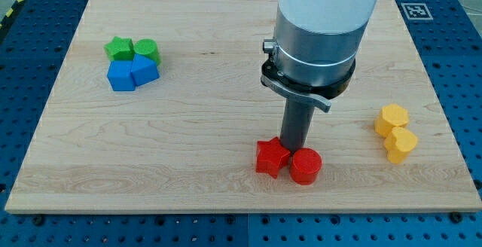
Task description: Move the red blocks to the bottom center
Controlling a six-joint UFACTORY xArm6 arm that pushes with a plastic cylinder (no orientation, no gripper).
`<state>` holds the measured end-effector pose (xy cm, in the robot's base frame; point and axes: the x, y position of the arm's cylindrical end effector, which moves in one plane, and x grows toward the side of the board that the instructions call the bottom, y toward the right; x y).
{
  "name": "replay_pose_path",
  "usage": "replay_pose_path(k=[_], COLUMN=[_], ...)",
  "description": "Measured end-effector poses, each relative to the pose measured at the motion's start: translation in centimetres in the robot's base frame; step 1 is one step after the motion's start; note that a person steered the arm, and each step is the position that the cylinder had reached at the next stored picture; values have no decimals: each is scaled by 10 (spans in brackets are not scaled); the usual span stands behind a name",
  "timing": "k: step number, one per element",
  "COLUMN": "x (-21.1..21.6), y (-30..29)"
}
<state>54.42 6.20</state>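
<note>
A red star-shaped block and a red round block sit side by side, touching, near the view's bottom centre of the wooden board. My tip stands just above them, at the gap between the two, touching or nearly touching both. The dark rod rises from there into the large grey and white arm body.
At the view's upper left a green star-like block, a green round block, a blue cube and a second blue block form a cluster. Two yellow blocks sit at the right. A marker tag lies beyond the top right corner.
</note>
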Motion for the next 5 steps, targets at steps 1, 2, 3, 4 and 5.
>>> replay_pose_path(k=[1, 2, 3, 4, 5], x=[-19, -22, -6, 26, 25], y=[-6, -34, -51, -51, -51])
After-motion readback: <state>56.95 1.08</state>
